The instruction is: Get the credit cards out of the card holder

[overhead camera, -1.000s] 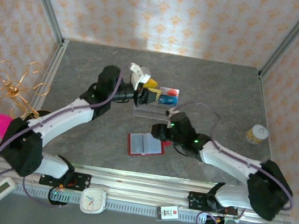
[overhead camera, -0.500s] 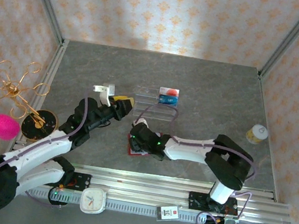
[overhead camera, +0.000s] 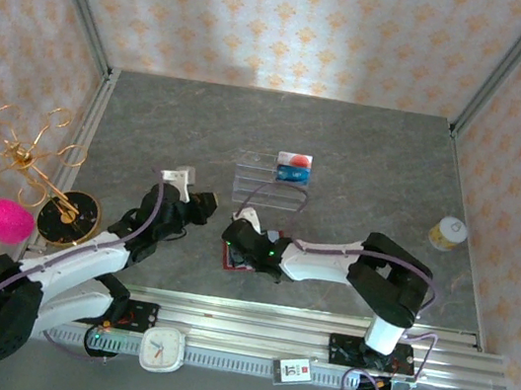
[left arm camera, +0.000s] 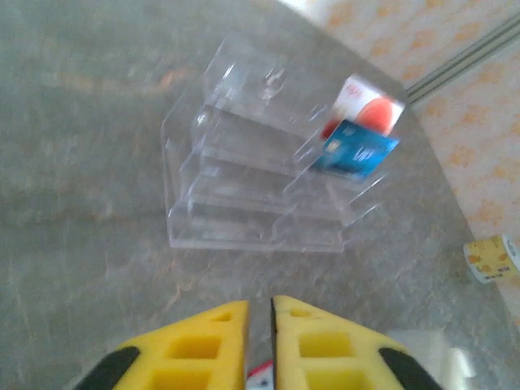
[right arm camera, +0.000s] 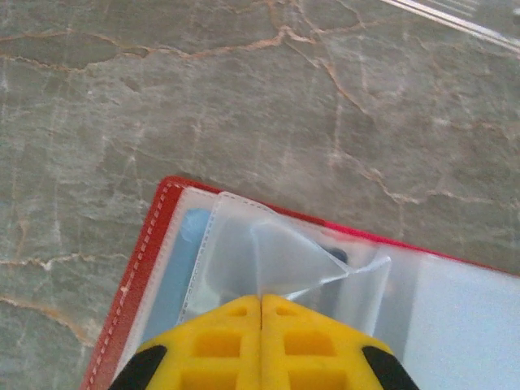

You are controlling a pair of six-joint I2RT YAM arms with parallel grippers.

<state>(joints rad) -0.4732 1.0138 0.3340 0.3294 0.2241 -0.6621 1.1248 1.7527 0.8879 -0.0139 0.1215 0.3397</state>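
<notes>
Top cam is just giving a red patch under the right hand (overhead camera: 232,242). Its wrist cam is showing yellow fingers squeezing together on a floppy clear sleeve of the stitched red card holder (right arm camera: 146,252), lying open right beneath on the veined grey surface (right arm camera: 162,97). The left hand (left arm camera: 260,313) is sitting nearly pressed together. Ahead of it, a stepped clear rack (left arm camera: 244,187) is holding two credit cards (left arm camera: 353,150).

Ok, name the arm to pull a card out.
Right, probably. The right gripper is shut on a clear sleeve of the open card holder; the left gripper sits apart, facing the acrylic rack.
</notes>
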